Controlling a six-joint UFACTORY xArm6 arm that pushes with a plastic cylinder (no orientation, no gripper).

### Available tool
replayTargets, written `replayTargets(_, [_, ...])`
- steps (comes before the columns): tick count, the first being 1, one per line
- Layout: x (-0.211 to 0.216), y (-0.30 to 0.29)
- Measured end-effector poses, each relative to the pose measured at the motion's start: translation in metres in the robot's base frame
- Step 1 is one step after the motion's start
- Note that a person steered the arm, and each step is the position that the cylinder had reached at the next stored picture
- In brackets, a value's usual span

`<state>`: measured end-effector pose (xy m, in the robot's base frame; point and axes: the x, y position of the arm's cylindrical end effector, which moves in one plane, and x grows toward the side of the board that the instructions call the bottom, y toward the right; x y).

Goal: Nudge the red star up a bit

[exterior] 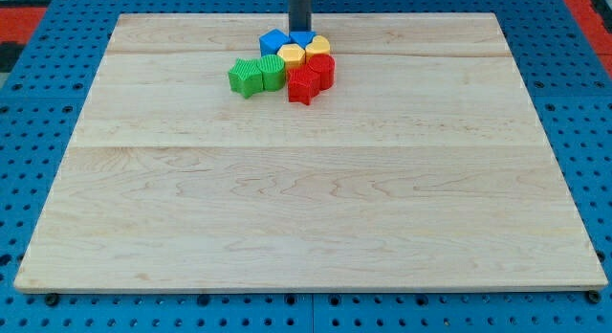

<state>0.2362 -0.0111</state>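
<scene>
The red star [304, 85] lies at the bottom of a tight cluster of blocks near the view's top centre of the wooden board [306, 180]. A second red block [323, 70] touches it on the right. Two yellow blocks [293, 55] [318, 48] sit just above. Two blue blocks [274, 42] [302, 38] are at the cluster's top. Two green blocks [246, 77] [272, 73] lie to the left. My tip [299, 30] is at the cluster's top edge, just above the blue blocks, on the far side from the red star.
The board lies on a blue perforated table [38, 103]. A red mat [24, 12] shows in the top corners. The cluster sits close to the board's top edge.
</scene>
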Motion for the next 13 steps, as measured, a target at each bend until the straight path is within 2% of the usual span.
replayTargets(1, [-0.001, 0.0])
replayTargets(2, [-0.034, 0.005])
replayTargets(3, [-0.042, 0.061])
replayTargets(4, [-0.008, 0.139])
replayTargets(5, [0.051, 0.15])
replayTargets(7, [0.153, 0.134])
replayTargets(9, [0.157, 0.023])
replayTargets(13, [0.144, 0.02])
